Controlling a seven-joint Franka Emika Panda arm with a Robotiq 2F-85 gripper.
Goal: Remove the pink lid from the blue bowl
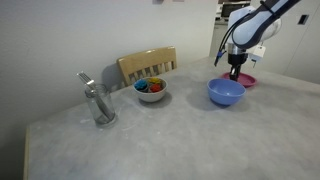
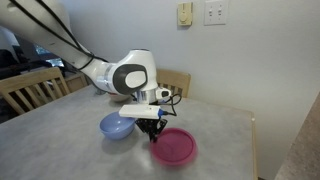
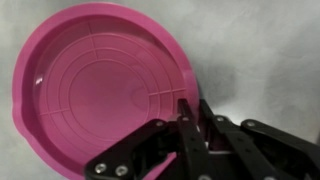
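Note:
The pink lid (image 3: 100, 85) lies flat on the grey table, off the blue bowl and right beside it; it shows in both exterior views (image 1: 246, 81) (image 2: 175, 147). The blue bowl (image 1: 226, 92) (image 2: 116, 126) stands uncovered and looks empty. My gripper (image 3: 194, 108) is at the lid's rim, on the side nearer the bowl (image 2: 152, 131) (image 1: 236, 72). Its two fingers are nearly together, one inside the rim and one outside, letting go of the lid's edge.
A white bowl (image 1: 150, 90) with colourful contents stands near a wooden chair back (image 1: 148, 64). A clear utensil holder (image 1: 99, 104) stands further along the table. The table edge (image 2: 250, 150) runs just past the lid. A second chair (image 2: 30, 88) stands by the table.

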